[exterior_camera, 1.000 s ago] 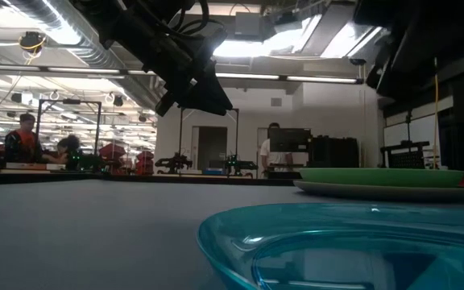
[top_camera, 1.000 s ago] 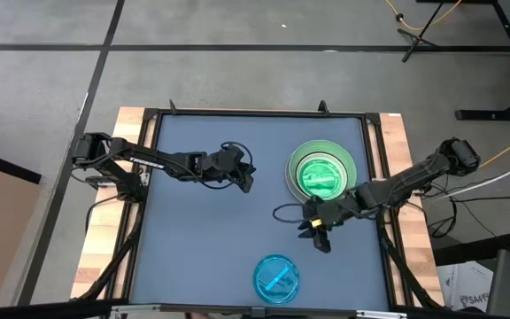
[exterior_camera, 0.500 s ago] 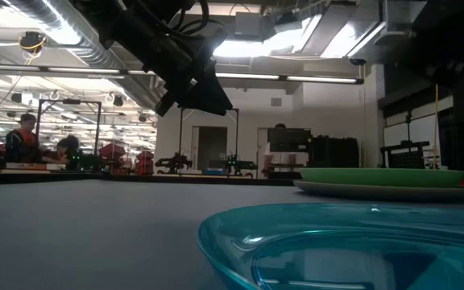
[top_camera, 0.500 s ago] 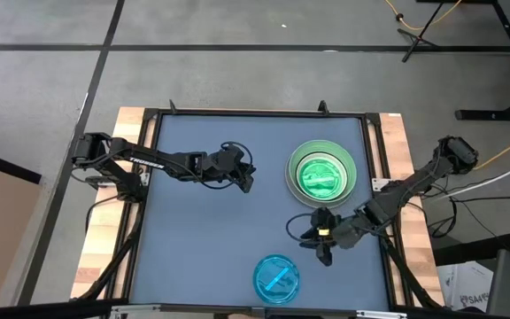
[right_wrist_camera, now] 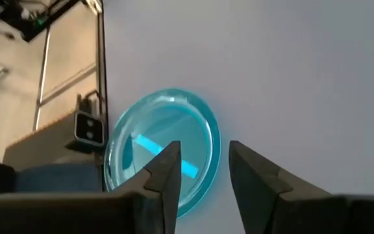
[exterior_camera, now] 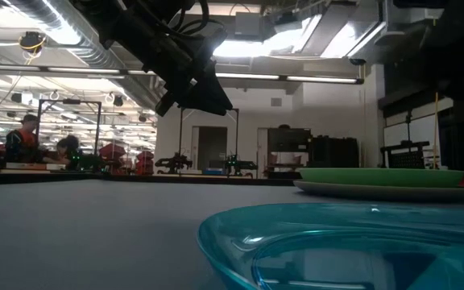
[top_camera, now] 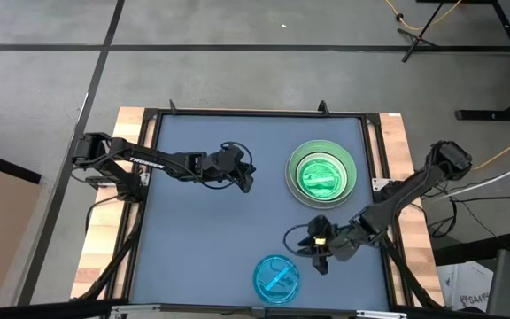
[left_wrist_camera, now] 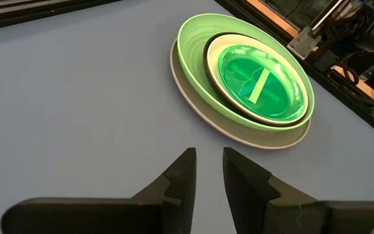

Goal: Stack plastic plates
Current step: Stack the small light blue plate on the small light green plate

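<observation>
A stack of plates rests on the table's right half: a grey plate at the bottom, then a light green one, a white one and a translucent green one on top. A translucent blue plate lies flat by itself near the near edge. My right gripper hovers open just beyond the blue plate, on its far right side, fingers pointing toward it. My left gripper waits over the table's middle, left of the stack, its fingers slightly apart and empty.
The blue-grey table top has a dark frame and wooden side boards. A black cable loops from the right gripper above the table. In the low view the blue plate fills the foreground, and people sit far behind the table.
My right gripper has moved from beside the stack toward the table's near edge, closing on the blue plate; the arm has swung with it. The left arm and all plates have stayed still.
</observation>
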Available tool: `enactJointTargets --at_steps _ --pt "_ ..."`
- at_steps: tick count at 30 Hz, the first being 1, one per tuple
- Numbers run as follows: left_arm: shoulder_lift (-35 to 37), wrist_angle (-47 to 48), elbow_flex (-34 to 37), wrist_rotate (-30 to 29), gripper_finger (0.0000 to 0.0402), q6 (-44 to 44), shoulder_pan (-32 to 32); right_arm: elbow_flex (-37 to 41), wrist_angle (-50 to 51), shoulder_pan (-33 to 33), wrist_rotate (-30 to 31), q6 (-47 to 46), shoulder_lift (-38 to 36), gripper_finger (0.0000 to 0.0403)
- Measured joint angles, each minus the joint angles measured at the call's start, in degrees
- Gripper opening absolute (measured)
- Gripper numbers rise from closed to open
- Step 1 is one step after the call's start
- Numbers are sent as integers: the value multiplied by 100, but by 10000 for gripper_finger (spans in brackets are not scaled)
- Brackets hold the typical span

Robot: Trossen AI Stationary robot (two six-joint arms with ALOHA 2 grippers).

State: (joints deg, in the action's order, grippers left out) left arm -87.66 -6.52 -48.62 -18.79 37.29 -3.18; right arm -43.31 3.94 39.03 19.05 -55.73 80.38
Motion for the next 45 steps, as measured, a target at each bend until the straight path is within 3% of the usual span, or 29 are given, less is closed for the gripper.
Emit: enactJointTargets --at_steps 8,22,30,45 --pt "0 0 1 0 70 0 0 0 2 -4 -523 5 264 120" --pt "0 0 0 46 70 1 172 0 -27 -2 -778 47 264 120" --pt "0 0 1 43 70 1 421 -2 -148 -3 -39 -756 339 120" --pt "0 0 2 26 70 -1 907 -2 -1256 -4 146 -1185 1427 120"
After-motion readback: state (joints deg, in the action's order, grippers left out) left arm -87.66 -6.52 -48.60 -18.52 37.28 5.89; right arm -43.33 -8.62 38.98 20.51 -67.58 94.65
